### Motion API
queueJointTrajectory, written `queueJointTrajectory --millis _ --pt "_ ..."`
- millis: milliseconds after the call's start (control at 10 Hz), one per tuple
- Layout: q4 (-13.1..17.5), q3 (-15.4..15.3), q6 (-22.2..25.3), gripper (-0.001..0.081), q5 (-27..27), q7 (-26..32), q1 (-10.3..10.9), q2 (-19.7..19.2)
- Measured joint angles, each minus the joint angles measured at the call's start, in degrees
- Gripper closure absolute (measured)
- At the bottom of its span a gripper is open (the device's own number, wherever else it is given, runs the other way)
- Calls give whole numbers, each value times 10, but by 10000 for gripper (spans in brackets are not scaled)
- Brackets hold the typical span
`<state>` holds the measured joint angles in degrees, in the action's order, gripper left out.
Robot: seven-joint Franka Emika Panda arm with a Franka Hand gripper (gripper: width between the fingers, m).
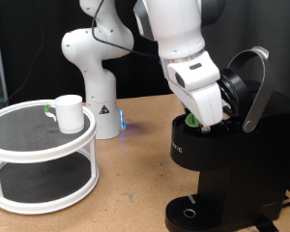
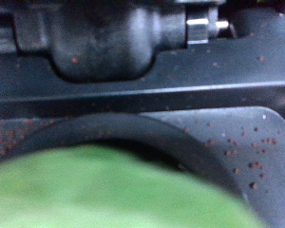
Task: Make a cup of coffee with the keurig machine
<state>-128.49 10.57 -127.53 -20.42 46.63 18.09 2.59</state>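
The keurig machine point(image 1: 227, 169) stands black at the exterior view's right, its silver-grey lid handle point(image 1: 257, 85) raised and the lid open. My gripper point(image 1: 203, 120) reaches down into the open top, shut on a green-topped coffee pod point(image 1: 192, 122) at the chamber's mouth. In the wrist view the pod point(image 2: 114, 195) is a large green blur just over the round dark chamber rim point(image 2: 185, 138); my fingers do not show there. The cup point(image 1: 69, 112), white with a greenish handle, sits on a round stand at the exterior view's left, far from the gripper.
The cup's white two-tier round stand point(image 1: 39, 155) takes up the lower left. My own white robot base point(image 1: 97, 68) with a blue light stands behind it. The machine's round drip tray point(image 1: 188, 214) holds nothing. A wooden tabletop point(image 1: 126, 184) lies between stand and machine.
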Motion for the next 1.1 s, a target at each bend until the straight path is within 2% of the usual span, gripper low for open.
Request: queueJointTrajectory --millis 100,200,300,400,700,900,1100 --pt "-2 0 -9 80 -10 4 0 0" --pt "-4 0 -20 80 -28 16 0 0" --pt "-5 1 -29 24 -53 33 -1 1" --pt "-6 3 -31 3 -75 51 -2 5" --pt "-5 14 -2 3 -95 78 -5 25" --pt "-5 18 35 3 -85 83 -9 39" --pt "-11 18 47 3 -66 83 -10 47"
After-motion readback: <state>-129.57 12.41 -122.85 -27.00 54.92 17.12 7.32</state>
